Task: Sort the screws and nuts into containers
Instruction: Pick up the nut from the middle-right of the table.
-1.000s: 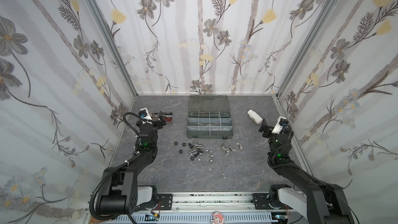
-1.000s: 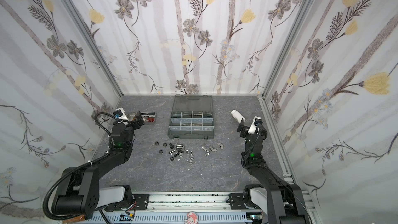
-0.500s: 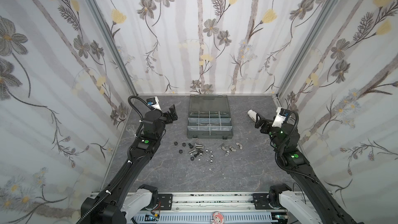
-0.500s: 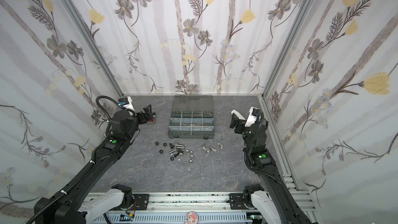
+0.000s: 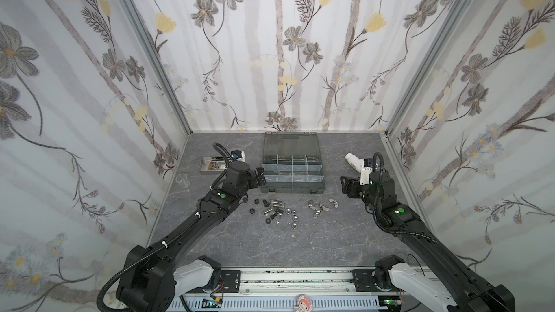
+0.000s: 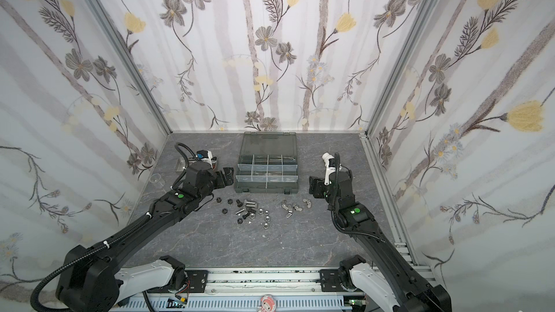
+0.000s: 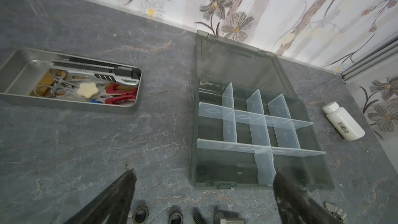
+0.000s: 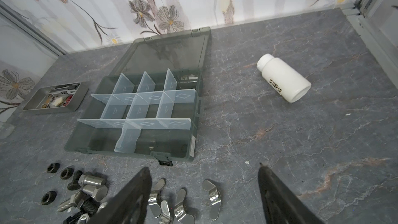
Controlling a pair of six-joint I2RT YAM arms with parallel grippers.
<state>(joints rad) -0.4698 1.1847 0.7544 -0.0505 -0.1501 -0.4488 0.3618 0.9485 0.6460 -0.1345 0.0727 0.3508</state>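
The containers are the divided compartments of an open dark grey organizer box (image 5: 292, 189) (image 6: 266, 189) (image 7: 195, 138) (image 8: 133, 150), its lid laid back. In front of it the screws and nuts lie loose on the table: black nuts (image 7: 141, 214) (image 8: 52, 167), silver hex screws (image 8: 91, 181) (image 5: 277, 204), black screws (image 8: 74, 177), rounded silver nuts (image 5: 294, 219) and wing nuts (image 8: 212, 192) (image 5: 322, 205). My left gripper (image 5: 260, 177) (image 7: 204, 173) hovers open by the box's left front corner. My right gripper (image 5: 345, 186) (image 8: 204, 167) is open above the wing nuts. Both hold nothing.
A shallow steel tray (image 7: 71, 106) (image 5: 207, 169) with scissors and a utility knife sits left of the box. A white bottle (image 8: 284, 80) (image 5: 354, 162) lies on its side to the right. A small clear cup (image 5: 182, 179) stands by the left wall.
Both arms have risen from a folded pose near the side walls and reached forward and inward, the grippers now over the table near the box and the loose parts.
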